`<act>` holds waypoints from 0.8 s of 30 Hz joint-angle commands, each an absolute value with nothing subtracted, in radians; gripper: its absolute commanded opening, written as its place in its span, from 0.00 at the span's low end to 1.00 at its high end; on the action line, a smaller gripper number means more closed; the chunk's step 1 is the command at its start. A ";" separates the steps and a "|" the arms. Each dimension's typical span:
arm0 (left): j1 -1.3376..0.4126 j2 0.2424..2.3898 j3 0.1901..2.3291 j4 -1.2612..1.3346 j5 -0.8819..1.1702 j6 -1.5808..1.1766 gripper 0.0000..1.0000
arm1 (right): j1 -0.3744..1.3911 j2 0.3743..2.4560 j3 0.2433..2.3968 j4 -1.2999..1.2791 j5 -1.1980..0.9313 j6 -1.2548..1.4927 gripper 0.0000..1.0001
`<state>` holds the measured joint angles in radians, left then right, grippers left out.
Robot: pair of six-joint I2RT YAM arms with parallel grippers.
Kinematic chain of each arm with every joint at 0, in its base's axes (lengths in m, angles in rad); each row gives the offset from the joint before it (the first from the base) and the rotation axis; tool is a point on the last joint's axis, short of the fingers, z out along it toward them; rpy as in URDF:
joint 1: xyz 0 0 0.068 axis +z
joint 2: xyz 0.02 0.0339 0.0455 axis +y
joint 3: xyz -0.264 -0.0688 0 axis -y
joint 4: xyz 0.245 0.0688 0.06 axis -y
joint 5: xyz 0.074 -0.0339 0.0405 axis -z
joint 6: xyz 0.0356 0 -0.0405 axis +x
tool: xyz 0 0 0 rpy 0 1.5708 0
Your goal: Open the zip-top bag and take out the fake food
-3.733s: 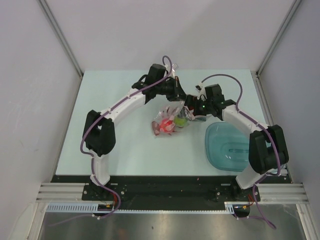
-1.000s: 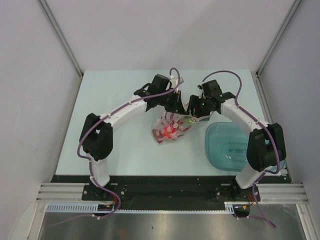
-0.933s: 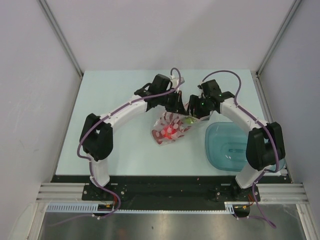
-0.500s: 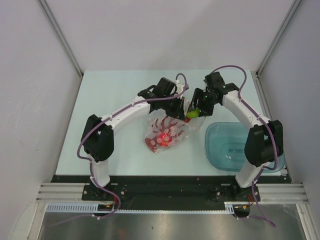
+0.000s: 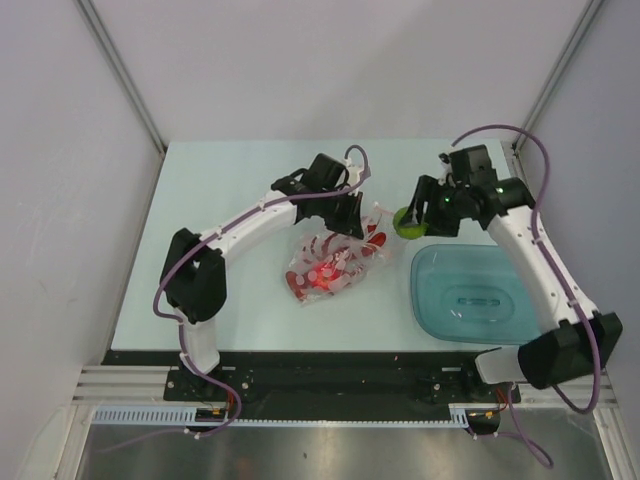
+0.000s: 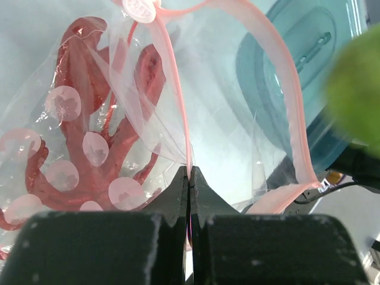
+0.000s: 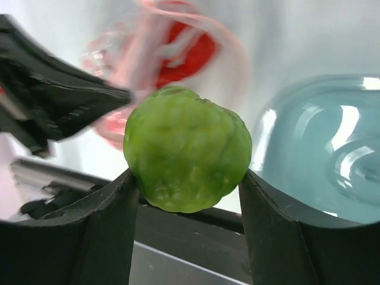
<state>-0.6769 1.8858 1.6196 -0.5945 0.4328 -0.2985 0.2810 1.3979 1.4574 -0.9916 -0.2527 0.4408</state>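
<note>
The zip-top bag [image 5: 330, 262] lies open near the table's middle, its pinkish zip strip [image 6: 181, 101] looped wide. My left gripper [image 5: 352, 222] is shut on the bag's zip edge [image 6: 189, 172] and holds that edge up. The red lobster [image 6: 89, 148] lies inside the bag, also seen from above [image 5: 322, 272]. My right gripper [image 5: 412, 222] is shut on the lime-green fruit [image 7: 187, 157] and holds it in the air between the bag and the tray; it also shows from above [image 5: 409, 222]. The small round red fruit cannot be told apart from the lobster.
A translucent teal-blue tray [image 5: 480, 298] sits at the right front of the table, just below my right gripper; it also shows in the right wrist view [image 7: 332, 148] and the left wrist view [image 6: 297, 65]. Grey walls close in the table's left, right and far sides.
My right gripper has pulled the green fruit out of the bag and swung right, towards the tray. The bag stays near the table's middle; my left gripper still holds its edge.
</note>
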 commanded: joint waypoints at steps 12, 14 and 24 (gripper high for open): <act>-0.653 1.870 1.784 -0.680 0.426 -0.290 0.00 | 0.008 1.298 1.037 -0.950 -0.261 0.388 0.28; -0.653 1.871 1.795 -0.687 0.425 -0.291 0.00 | 0.006 1.345 1.016 -0.899 -0.294 0.382 0.29; -0.653 1.855 1.847 -0.707 0.411 -0.261 0.00 | 0.008 1.437 0.928 -0.796 -0.267 0.347 0.57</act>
<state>-0.6586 1.8908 1.8168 -0.7204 0.4175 -0.2943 0.0093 1.4208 0.9459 -0.8577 -0.2775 0.3786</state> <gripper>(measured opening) 0.005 0.644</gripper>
